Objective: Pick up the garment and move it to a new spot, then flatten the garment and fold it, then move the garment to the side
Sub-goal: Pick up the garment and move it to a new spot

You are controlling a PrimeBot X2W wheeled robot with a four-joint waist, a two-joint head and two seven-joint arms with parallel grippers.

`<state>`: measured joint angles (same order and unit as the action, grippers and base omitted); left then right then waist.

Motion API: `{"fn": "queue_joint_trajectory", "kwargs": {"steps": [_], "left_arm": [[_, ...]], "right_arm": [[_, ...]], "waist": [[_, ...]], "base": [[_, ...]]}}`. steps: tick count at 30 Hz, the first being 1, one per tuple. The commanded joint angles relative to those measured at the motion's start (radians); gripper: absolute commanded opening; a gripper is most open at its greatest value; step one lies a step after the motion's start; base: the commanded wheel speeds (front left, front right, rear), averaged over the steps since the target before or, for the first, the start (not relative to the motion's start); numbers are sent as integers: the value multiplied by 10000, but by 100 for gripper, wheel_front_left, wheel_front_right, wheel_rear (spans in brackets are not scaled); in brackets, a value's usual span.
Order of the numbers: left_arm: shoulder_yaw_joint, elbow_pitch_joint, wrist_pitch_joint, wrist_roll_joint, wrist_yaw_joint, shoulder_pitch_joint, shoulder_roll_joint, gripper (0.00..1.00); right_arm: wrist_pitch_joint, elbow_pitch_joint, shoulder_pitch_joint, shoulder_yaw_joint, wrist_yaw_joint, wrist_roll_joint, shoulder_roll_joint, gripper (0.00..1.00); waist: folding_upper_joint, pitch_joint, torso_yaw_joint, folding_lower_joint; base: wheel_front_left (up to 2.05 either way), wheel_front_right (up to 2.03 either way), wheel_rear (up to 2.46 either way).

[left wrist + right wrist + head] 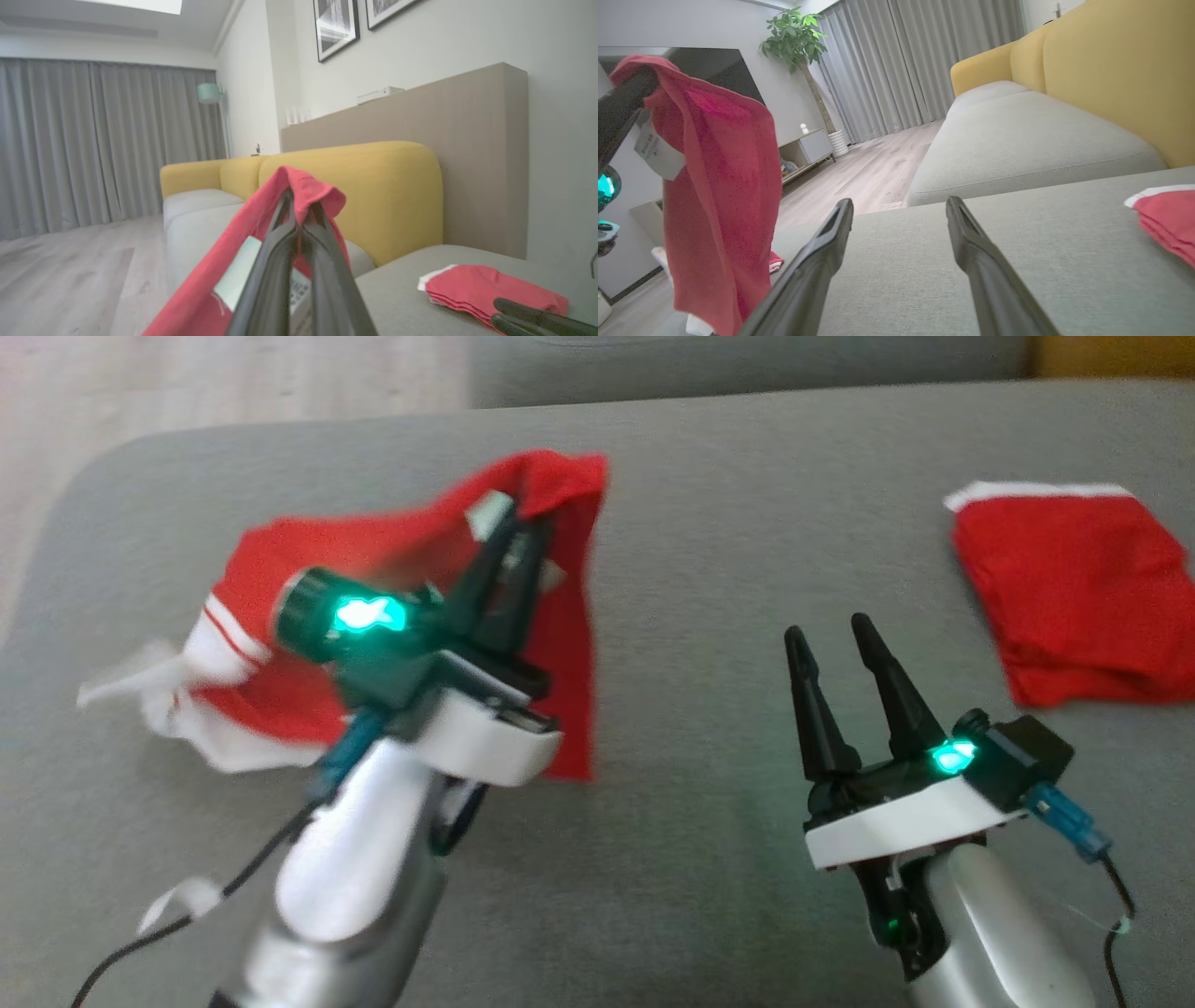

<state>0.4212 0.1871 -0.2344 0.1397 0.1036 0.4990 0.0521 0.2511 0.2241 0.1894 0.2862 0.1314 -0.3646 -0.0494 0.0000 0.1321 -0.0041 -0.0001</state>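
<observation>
Red garment (308,551) hangs from our left end effector (521,521), clamped on its top edge; our right end effector (826,630), fingers apart, sits to its right.

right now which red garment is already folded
The right-hand garment, lying stacked flat on the grey cushion; the other garment hangs loose from the left gripper.

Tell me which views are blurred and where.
Head view: the left gripper and the garment it holds are blurred, the right gripper sharper. Left wrist view: near fingers soft, room clear. Right wrist view: crisp throughout.
</observation>
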Motion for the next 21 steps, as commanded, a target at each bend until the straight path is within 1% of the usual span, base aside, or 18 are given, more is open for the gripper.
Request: {"fn": "queue_joint_trajectory", "kwargs": {"steps": [1, 4, 7, 8, 9, 10, 12, 15, 21], "left_arm": [[-157, -297, 93, -46, -83, 751, 69, 0], [484, -145, 282, 86, -347, 1297, 1, 0], [1099, 136, 312, 650, -765, 1831, -12, 0], [1342, 255, 301, 857, -894, 1995, -13, 3], [1578, 381, 286, 1020, -1020, 2149, -14, 47], [1804, 495, 257, 1171, -1143, 2290, -14, 100], [2275, 758, 213, 1404, -1272, 2491, -15, 100], [2752, 1191, 122, 1593, -1405, 2596, -16, 100], [3137, 2048, -45, 1831, -1345, 2472, -17, 100]], "right_arm": [[107, -426, 100, 200, -7, -98, -8, 100], [107, -556, 135, 134, -7, -212, -8, 100], [107, -645, 158, 155, -7, -349, -8, 100], [107, -673, 165, 153, -7, -388, -8, 100], [107, -704, 174, 168, -7, -424, -8, 100], [107, -737, 188, 179, -7, -452, -8, 100], [107, -791, 217, 187, -7, -493, -8, 100], [107, -861, 213, 91, -7, -498, -8, 100], [107, -789, 146, -54, -7, -337, -8, 100]], "waist": [[0, 243, -548, 1], [0, 515, -1074, 1], [0, 772, -1594, 1], [0, 839, -1710, 1], [0, 910, -1827, 1], [0, 980, -1918, 1], [0, 1078, -2035, 1], [0, 1146, -1994, 1], [0, 914, -1384, 1]], "base": [[0, 0, 0], [0, 0, 0], [0, 0, 0], [0, 0, 0], [0, 0, 0], [0, 0, 0], [0, 0, 0], [0, 0, 0], [0, 0, 0]]}}
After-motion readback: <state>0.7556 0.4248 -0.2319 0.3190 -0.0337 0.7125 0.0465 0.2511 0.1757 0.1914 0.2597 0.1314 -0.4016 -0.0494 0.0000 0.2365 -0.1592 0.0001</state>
